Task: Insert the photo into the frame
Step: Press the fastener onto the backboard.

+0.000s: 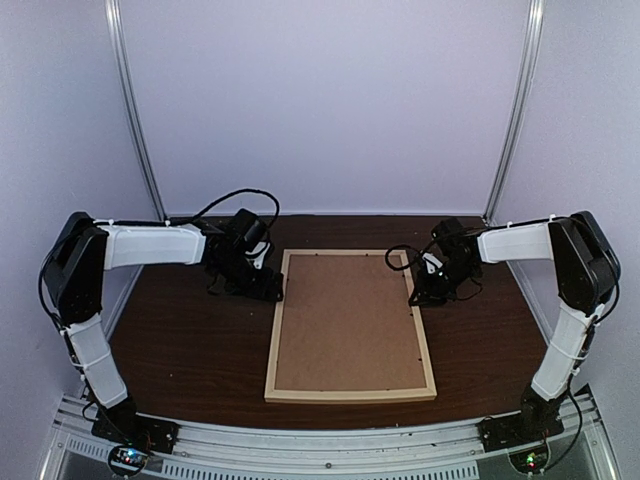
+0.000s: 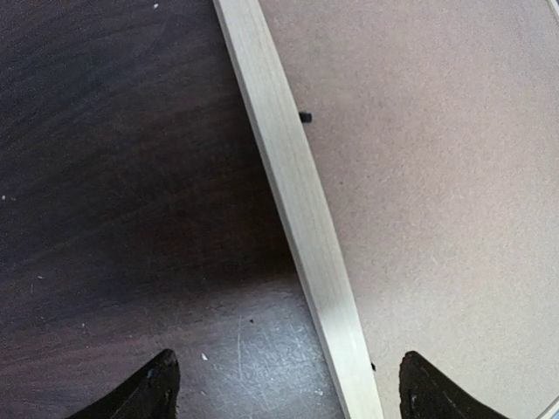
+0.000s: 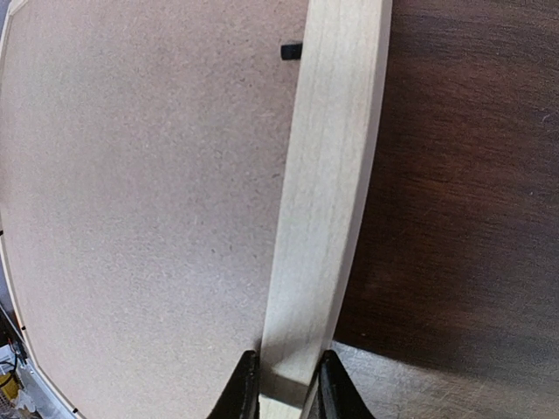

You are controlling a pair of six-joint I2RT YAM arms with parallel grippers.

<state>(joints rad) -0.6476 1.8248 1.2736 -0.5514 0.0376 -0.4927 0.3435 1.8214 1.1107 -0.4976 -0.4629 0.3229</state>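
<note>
Lying flat on the dark wooden table (image 1: 190,340) was one frame (image 1: 350,394), four thin pale wood rails around a single brown backing board (image 1: 348,320). It sat between the two sets of fingers, one set at each long side near the far end.

Two arms reached in, the left arm (image 1: 150,245) and the right arm (image 1: 515,242), each ending in one gripper with two fingers. The left gripper (image 1: 268,290) stood spread wide at the frame's left rail. In its wrist view, the left gripper (image 2: 288,384) had its fingers (image 2: 148,393) well apart and holding nothing. One was over bare table outside the rail and the other over the board inside it. The rail ran slantwise between them and on past the fingertips, touching neither.

The right gripper (image 1: 418,293) was at the opposite rail. In its wrist view, the right gripper (image 3: 290,388) had its fingers (image 3: 243,393) drawn in against the two edges of that rail, clamping the frame. Board lay to one side of the fingers and table to the other.

Two small black tabs sat at the rail's inner edge in the left wrist view, one tab (image 2: 305,116) far ahead of the fingertips and a second beside the inner finger. One tab (image 3: 291,51) sat ahead of the right fingertips.

The photo showed in none of the three views; whether it lay under the board could not be told.
</note>
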